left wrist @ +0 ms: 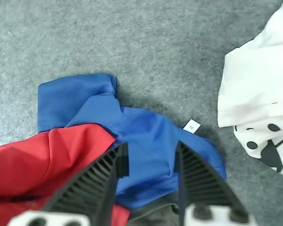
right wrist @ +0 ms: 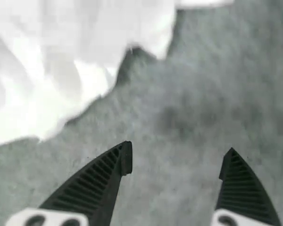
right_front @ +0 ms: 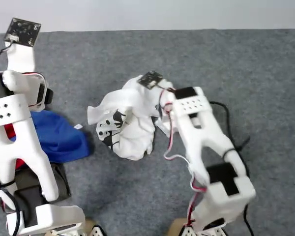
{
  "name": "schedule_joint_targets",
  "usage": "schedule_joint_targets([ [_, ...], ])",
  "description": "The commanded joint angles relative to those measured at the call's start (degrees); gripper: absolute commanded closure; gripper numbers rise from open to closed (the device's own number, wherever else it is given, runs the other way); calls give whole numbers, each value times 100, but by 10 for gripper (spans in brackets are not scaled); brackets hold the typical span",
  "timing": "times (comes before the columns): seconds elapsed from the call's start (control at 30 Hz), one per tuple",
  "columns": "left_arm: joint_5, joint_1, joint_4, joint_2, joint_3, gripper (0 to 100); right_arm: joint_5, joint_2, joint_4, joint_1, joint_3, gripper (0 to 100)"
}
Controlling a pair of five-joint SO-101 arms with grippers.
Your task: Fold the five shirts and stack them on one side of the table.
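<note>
A grey, felt-like worktop (right_front: 236, 64) runs to a pale wall at 12 o'clock.

The right fingers (right wrist: 108, 174) stand wide apart with nothing between them, over bare grey. The ragged edge of the white shirt (right wrist: 47, 70) lies just beyond their tips. In the high view that shirt (right_front: 125, 123) is a crumpled heap near the centre, with the right arm (right_front: 206, 147) coming in from 5 o'clock.

The left fingers (left wrist: 108, 174) are parted more narrowly and also hold nothing. They hang over the blue shirt (left wrist: 146, 132), which lies partly under the red shirt (left wrist: 47, 160). From above, the blue shirt (right_front: 59, 137) lies at 9 o'clock, the red just beside it and a dark shirt (right_front: 61, 182) at 8 o'clock, all under the left arm (right_front: 19, 147). I cannot make out a fifth.

By my reading the stack side is 8 to 9 o'clock and the white shirt is the one in hand, not yet spread. The next move calls for the right fingers to close on a single hem, not a bunch, and draw it flat.

Open room lies from 12 through 3 o'clock. Toward 9 the white shirt is near the blue, so spreading that way risks dragging the pile.
</note>
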Motion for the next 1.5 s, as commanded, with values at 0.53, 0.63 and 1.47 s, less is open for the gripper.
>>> schedule_joint_targets([
  [0.53, -18, -35, 114, -273, -22, 834, 686, 2651, -92, -198, -3200, 731],
  [0.63, -9, -35, 114, -264, 40, 834, 712, 2809, -57, -171, -3578, 849],
  [1.47, -18, 0, 105, -246, 444, 882, 1046, 602, 2378, 268, -5152, 988],
])
